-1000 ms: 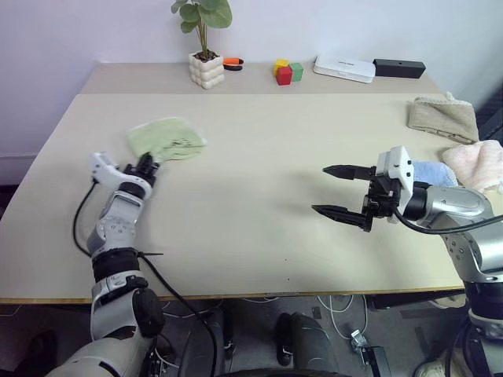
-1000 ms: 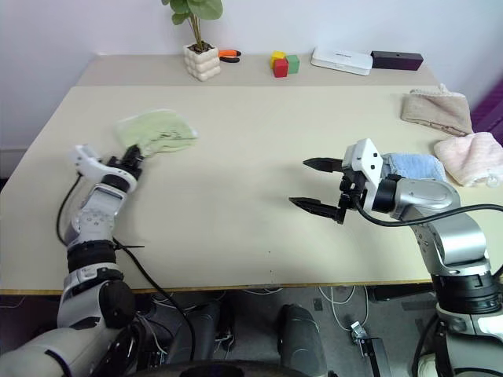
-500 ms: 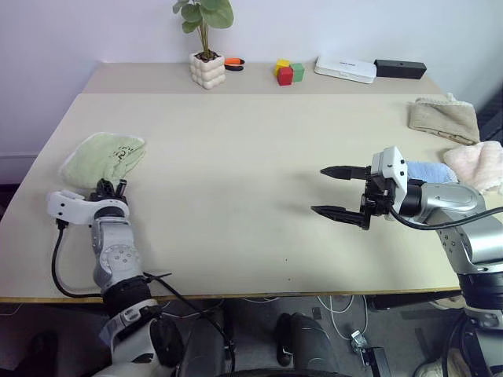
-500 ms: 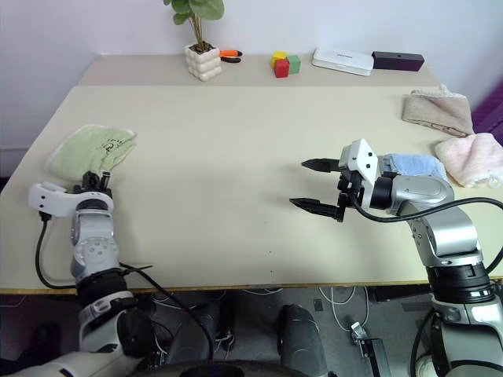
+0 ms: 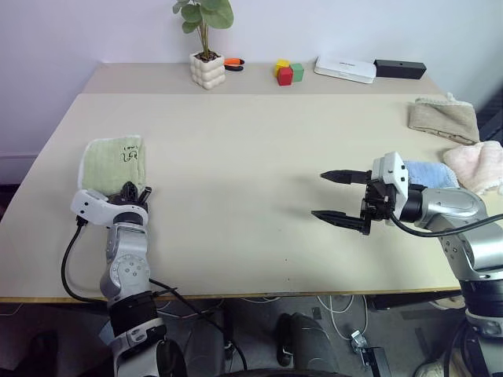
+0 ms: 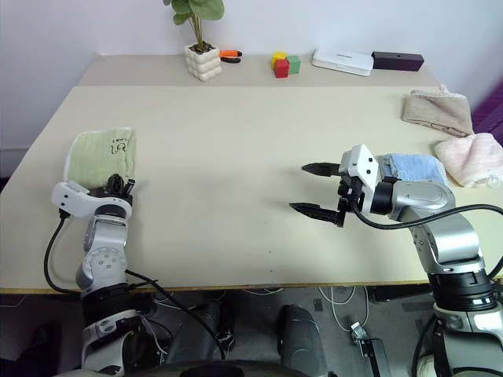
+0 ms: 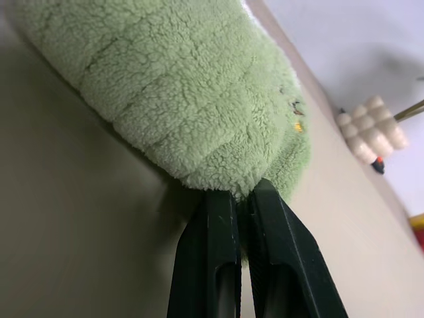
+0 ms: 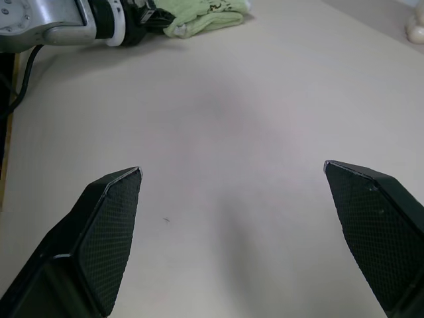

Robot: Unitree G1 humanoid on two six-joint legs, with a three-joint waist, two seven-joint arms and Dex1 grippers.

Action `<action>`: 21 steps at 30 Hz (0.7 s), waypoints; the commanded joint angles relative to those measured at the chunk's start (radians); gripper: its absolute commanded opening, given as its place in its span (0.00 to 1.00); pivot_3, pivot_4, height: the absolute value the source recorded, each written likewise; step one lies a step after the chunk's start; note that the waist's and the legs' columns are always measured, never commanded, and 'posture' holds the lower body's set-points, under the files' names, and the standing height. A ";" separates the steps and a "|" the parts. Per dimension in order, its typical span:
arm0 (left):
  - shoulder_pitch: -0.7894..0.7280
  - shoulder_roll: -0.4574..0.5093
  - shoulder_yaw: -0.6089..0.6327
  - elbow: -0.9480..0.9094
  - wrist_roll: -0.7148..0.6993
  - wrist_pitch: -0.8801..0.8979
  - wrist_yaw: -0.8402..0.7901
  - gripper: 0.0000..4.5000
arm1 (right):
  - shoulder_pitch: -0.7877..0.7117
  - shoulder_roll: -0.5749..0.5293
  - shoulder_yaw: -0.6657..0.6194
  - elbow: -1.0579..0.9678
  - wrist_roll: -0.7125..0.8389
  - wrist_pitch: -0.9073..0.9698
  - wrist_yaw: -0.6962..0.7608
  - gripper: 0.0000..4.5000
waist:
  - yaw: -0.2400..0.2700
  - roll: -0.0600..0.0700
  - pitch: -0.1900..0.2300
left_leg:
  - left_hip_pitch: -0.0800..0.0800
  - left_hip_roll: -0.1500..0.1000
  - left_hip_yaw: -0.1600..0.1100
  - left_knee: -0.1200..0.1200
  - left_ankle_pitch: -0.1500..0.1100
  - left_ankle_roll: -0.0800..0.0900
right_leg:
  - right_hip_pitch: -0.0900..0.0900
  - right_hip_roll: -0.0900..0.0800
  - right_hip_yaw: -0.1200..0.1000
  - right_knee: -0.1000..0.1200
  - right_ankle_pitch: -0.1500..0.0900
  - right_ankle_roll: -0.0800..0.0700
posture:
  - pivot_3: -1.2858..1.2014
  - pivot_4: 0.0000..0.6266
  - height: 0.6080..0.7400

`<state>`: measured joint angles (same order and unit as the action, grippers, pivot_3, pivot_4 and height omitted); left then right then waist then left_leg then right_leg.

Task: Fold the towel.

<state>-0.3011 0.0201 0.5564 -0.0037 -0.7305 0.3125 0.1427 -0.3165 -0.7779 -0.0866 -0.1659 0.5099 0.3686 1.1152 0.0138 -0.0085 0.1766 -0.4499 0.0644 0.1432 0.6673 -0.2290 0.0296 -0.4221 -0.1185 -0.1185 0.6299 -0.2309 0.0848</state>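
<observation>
The towel (image 5: 111, 162) lies at the left edge of the table (image 5: 259, 157), a compact, roughly square green pad with its dark-printed label at the far end; the left gripper (image 5: 131, 192) sits at the towel's near end, fingers pinched together on the cloth — the left wrist view shows the terry edge caught between the two black fingers (image 7: 211, 258); this grip likely serves to drag or lay the towel out square before a fold. The right gripper (image 5: 339, 196) hangs above the bare middle-right of the table, jaws spread wide and holding nothing — probably parked out of the way until a second corner needs taking. Far right lie a beige towel (image 5: 442, 118), a pink towel (image 5: 475, 163) and a blue towel (image 5: 428, 172), well apart from the work.
</observation>
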 commanded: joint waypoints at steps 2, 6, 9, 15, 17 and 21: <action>0.020 0.034 -0.025 -0.051 0.000 0.031 -0.009 0.01 | 0.006 0.002 -0.053 -0.069 0.060 0.010 -0.003 1.00 | -0.001 0.000 0.000 | 0.000 0.000 0.000 0.000 0.000 0.000 | 0.000 0.000 0.000 0.000 0.000 0.000 | 0.52 0.24 1.00; 0.047 0.048 -0.026 -0.074 -0.032 0.080 -0.016 0.01 | 0.001 0.014 -0.072 -0.102 0.122 0.043 -0.012 1.00 | -0.001 0.000 0.000 | 0.000 0.001 0.000 0.000 0.000 0.000 | 0.000 0.000 0.000 0.000 0.000 -0.001 | 0.52 0.24 1.00; 0.052 0.032 -0.036 -0.082 -0.073 0.127 -0.008 0.01 | -0.005 0.023 -0.073 -0.114 0.143 0.052 -0.017 1.00 | 0.001 0.000 0.000 | 0.000 0.001 0.000 0.000 0.000 0.000 | 0.000 0.000 0.000 0.000 -0.001 -0.002 | 0.52 0.24 1.00; 0.073 0.027 -0.012 -0.102 -0.109 0.140 0.004 0.01 | -0.018 0.025 -0.062 -0.107 0.144 0.053 -0.019 1.00 | 0.000 0.000 0.000 | 0.000 0.001 0.000 0.000 0.000 0.000 | 0.000 0.000 0.000 0.000 -0.002 -0.003 | 0.52 0.24 1.00; 0.082 0.037 -0.006 -0.115 -0.120 0.140 -0.003 0.15 | -0.026 0.026 -0.055 -0.095 0.135 0.048 -0.016 1.00 | -0.001 0.000 0.000 | 0.000 0.001 0.000 0.000 0.000 0.000 | 0.000 -0.001 0.000 0.000 -0.002 -0.003 | 0.52 0.24 1.00; 0.106 0.049 -0.014 -0.149 -0.131 0.153 -0.004 0.51 | -0.036 0.028 -0.045 -0.075 0.124 0.040 -0.007 1.00 | -0.001 0.000 0.000 | 0.000 0.001 0.000 0.000 0.000 0.000 | 0.000 0.000 0.000 0.000 -0.002 -0.003 | 0.52 0.24 1.00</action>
<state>-0.2128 0.0588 0.5414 -0.1226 -0.8509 0.4550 0.1354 -0.3328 -0.7555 -0.1250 -0.2366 0.6319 0.4273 1.1034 0.0124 -0.0083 0.1765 -0.4498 0.0650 0.1429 0.6670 -0.2294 0.0295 -0.4222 -0.1190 -0.1185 0.6294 -0.2326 0.0817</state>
